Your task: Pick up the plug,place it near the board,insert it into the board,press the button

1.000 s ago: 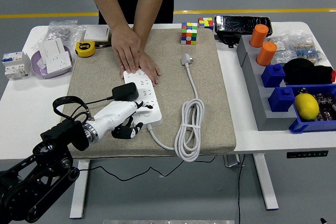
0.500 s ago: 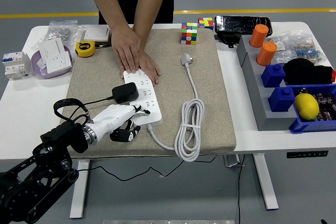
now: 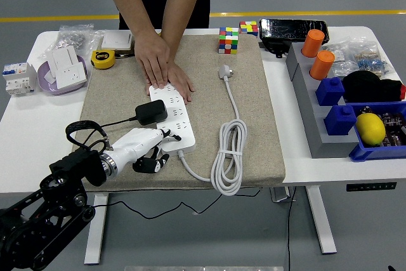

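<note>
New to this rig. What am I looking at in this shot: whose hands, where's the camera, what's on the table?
One view only: a camera high on the robot, looking forward and down over a white table. The black arm entering at lower left is the robot's own; its left hand, white and black with five fingers, rests at the near end of the white power strip and holds nothing. No right arm shows. A black plug already sits in the strip. Across the table a person's hands press the strip's far end down. All this lies on a beige mat, along with the strip's coiled white cable. Around the mat: puzzle cubes, tape measure, blue bins with a lemon.
</note>
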Motion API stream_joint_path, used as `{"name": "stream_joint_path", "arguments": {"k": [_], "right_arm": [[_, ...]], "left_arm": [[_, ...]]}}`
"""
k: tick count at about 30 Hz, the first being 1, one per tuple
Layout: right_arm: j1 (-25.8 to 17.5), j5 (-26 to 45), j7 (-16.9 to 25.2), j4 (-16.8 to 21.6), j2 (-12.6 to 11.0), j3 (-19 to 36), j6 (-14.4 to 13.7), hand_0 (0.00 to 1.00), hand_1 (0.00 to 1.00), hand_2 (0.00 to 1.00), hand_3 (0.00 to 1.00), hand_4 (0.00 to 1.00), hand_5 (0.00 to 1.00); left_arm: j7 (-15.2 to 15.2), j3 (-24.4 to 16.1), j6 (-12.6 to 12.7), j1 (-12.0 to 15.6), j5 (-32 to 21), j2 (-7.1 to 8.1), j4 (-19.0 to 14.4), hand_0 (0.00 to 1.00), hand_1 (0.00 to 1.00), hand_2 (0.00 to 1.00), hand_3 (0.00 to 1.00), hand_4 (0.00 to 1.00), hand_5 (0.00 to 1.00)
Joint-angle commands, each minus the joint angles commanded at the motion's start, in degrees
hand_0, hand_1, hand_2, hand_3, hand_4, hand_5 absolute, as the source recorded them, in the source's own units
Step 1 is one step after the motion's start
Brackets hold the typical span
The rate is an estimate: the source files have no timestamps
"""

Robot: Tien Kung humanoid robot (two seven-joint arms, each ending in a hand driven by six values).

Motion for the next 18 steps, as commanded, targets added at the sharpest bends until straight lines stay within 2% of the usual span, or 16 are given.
{"name": "stream_joint_path", "arguments": {"k": [18], "right_arm": [[0.23, 0.19, 0.02, 0.00, 0.07, 0.08, -0.02, 0.867, 0.794, 0.776, 0.825, 0.998, 0.998]], "left_arm": [[-0.08, -0.27, 0.01, -0.87, 0.68, 0.30, 0.05, 0.137, 0.035, 0.152, 0.785, 0.495, 0.002]]}}
